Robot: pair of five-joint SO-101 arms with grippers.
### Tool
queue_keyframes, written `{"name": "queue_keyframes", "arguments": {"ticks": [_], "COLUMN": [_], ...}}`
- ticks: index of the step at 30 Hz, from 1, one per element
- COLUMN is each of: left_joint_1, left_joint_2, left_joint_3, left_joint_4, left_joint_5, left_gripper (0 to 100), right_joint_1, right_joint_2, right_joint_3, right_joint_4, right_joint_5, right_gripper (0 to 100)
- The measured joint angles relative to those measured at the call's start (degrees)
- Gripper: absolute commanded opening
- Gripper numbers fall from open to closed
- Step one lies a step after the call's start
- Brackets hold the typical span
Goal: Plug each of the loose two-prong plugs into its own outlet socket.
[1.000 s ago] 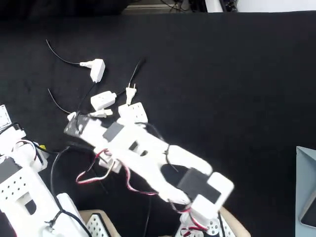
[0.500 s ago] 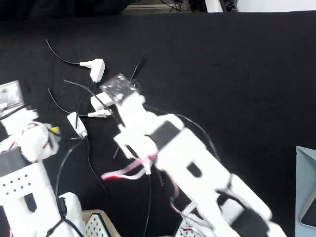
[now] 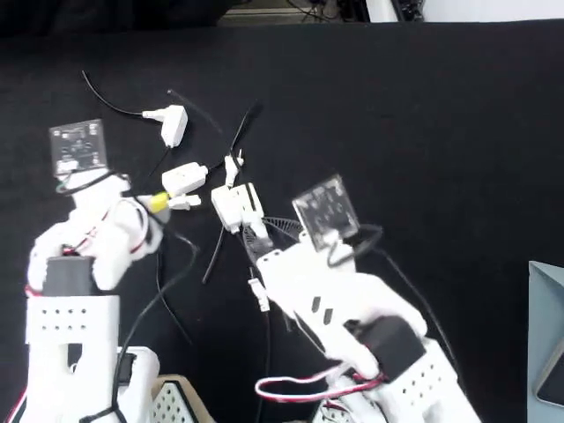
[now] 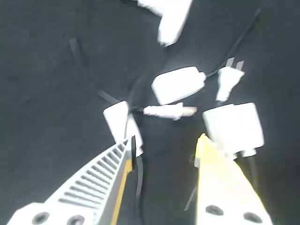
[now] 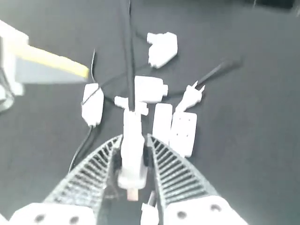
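Black cloth table [image 3: 441, 132] carries, in the high view, a white twin outlet block [image 3: 236, 204] amid a tangle of thin black cords. A loose white two-prong plug [image 3: 232, 167] lies just beyond the block, and the right gripper [image 3: 253, 236] sits just on the block's near side. In the left wrist view the left gripper [image 4: 164, 140] hangs part open with nothing between its ribbed fingers; one fingertip is almost at the twin block's edge. A slim white plug [image 4: 166, 111] and a single white outlet block [image 4: 178, 84] lie close beside the twin block, off its cord-tangled side. In the right wrist view the right arm's jaws are clamped on the white body of another plug [image 5: 131, 140], whose black cord runs away past the twin block. This held plug hangs beside the block, not yet in any socket, and which way its prongs face cannot be made out. The step in hand appears to be bringing the gripped plug to a socket. The next move probably calls for bringing the empty left gripper over to the held plug, perhaps to take or turn it.
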Motion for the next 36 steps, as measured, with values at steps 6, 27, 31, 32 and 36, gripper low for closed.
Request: {"name": "queue_keyframes", "arguments": {"ticks": [6, 27, 31, 32, 36], "left_joint_1": [6.77, 23.38, 26.29, 27.16, 30.42], "left_joint_2": [0.00, -19.52, -29.01, -31.03, -36.22], "left_joint_3": [5.10, 8.53, 13.45, 14.59, 17.93], "left_joint_4": [-8.79, -2.55, -2.37, -2.37, -2.20], "left_joint_5": [1.67, 1.67, -1.76, -3.16, -7.12], "left_gripper": [22, 22, 22, 22, 22], "right_joint_1": [-3.43, -6.59, -6.77, -6.77, -6.68], "right_joint_2": [-2.46, -2.55, -2.55, -2.55, -2.55], "right_joint_3": [4.31, 10.99, 10.99, 10.99, 10.99], "right_joint_4": [-2.81, -5.80, -5.80, -5.80, -5.80], "right_joint_5": [0.00, 0.00, 0.00, 0.00, 0.00], "right_gripper": [1.4, 1.5, 1.5, 1.5, 1.5]}}
